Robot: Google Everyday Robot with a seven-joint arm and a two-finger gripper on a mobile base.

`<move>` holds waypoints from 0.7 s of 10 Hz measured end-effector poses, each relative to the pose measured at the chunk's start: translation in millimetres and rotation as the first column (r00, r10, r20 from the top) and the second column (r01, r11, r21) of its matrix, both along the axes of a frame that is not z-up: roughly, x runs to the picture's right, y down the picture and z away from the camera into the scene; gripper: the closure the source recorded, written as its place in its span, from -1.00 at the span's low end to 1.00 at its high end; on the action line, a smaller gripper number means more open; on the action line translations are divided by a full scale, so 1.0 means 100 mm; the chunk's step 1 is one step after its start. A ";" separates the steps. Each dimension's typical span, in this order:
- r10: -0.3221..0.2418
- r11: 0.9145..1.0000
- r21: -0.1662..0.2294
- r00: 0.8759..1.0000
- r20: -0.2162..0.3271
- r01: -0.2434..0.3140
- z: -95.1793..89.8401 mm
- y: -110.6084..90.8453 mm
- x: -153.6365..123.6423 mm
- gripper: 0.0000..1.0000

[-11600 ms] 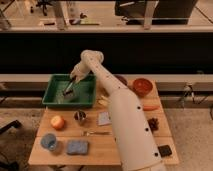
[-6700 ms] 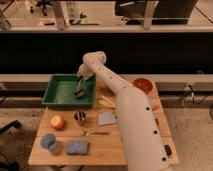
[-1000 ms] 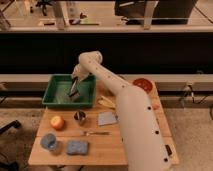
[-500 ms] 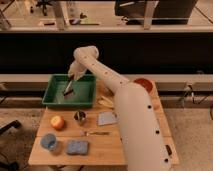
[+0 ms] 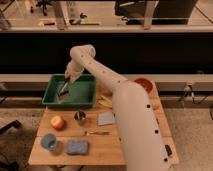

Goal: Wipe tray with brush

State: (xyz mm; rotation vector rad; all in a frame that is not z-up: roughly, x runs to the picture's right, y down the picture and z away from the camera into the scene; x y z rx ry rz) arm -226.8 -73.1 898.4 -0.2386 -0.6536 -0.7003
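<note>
The green tray (image 5: 90, 80) sits at the table's back left. My gripper (image 5: 68, 82) reaches down over the tray's left half from above. It is shut on the dark brush (image 5: 63, 91), which hangs slanted below it. The brush's lower end is above the tray floor near the left wall. The arm (image 5: 100, 75) stretches from the lower right across the table to the tray.
A red-orange bowl (image 5: 143, 83) stands at the back right. Yellow bananas (image 5: 105, 101) lie beside the tray. In front are an orange fruit (image 5: 58, 122), a metal cup (image 5: 80, 118), a grey cloth (image 5: 106, 118), a fork (image 5: 97, 133), a blue sponge (image 5: 77, 147) and a blue cup (image 5: 48, 141).
My gripper has risen a little over the tray with the brush, shifting slightly left. The other objects have not moved.
</note>
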 end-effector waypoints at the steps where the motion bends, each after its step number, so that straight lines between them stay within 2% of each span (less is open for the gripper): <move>1: -0.011 1.000 0.004 1.000 0.011 0.011 -0.04 0.03 -0.05 0.97; 2: -0.023 1.000 0.010 1.000 0.011 0.023 -0.07 0.04 -0.09 0.87; 4: -0.036 0.999 0.024 0.999 -0.011 0.036 -0.09 0.05 -0.16 0.45; 7: 0.000 0.999 0.049 0.999 -0.050 0.003 -0.06 -0.08 -0.08 -0.16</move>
